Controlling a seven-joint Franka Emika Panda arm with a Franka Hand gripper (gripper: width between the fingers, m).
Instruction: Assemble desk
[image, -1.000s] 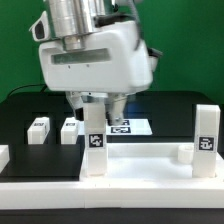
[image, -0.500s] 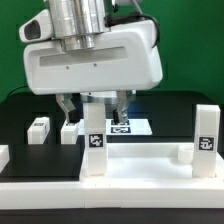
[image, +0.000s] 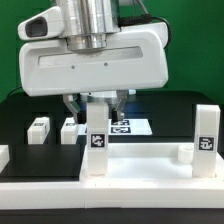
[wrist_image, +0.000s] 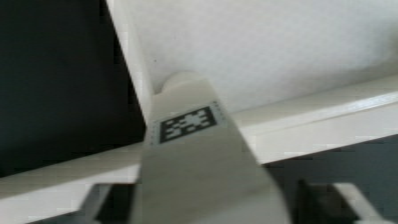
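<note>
The gripper (image: 93, 108) is straddling the upright tagged leg (image: 96, 145) directly beneath it, at a corner of the desk top (image: 140, 165). The jaws are not gripping it. A second leg (image: 205, 140) is standing well off to one side. Two loose legs (image: 38, 127) are lying near the gripper's other side, apparently awaiting fitting.

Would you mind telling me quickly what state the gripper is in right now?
Gripper: open, jaws either side of the upright tagged leg, with a gap showing on each side in the wrist view; nothing gripped.
</note>
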